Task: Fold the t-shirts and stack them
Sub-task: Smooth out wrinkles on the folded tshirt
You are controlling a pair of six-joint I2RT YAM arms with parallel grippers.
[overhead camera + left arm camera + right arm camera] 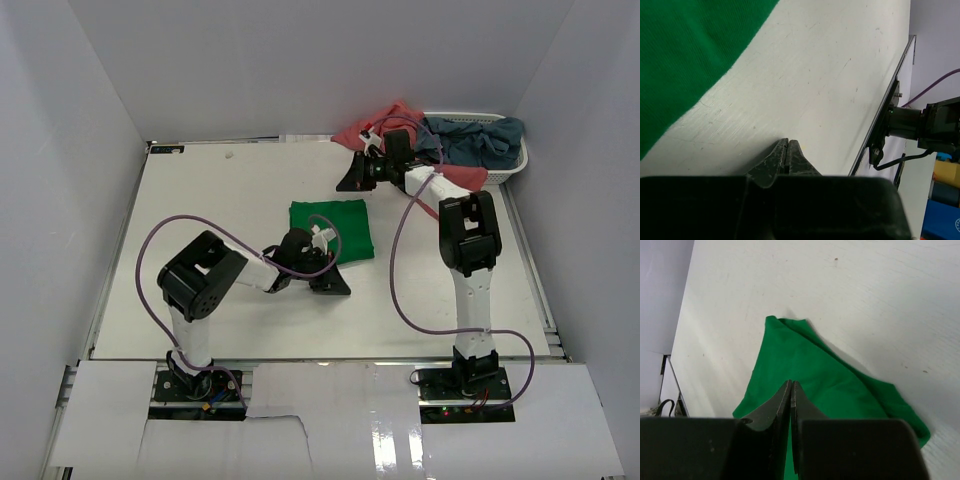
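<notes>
Jaws pressed together, holding nothing: left gripper [334,286] and right gripper [352,181]. Between them lies a folded green shirt [333,230] (nearer the left, fingertips clear of it).

Table [220,200]: folded t-shirt [332,230] lies flat near the middle, slightly right of centre. Basket [510,170] sits at the far right corner. Second t-shirt [372,128] spills over the basket's left end onto the table. Third t-shirt [485,138] lies in the basket, right of the second, partly over the rim. Left gripper [338,287] is just in front of the folded t-shirt's near edge, fingertips apart from the cloth. Right gripper [350,182] is behind the folded t-shirt, between it and the second t-shirt.
</notes>
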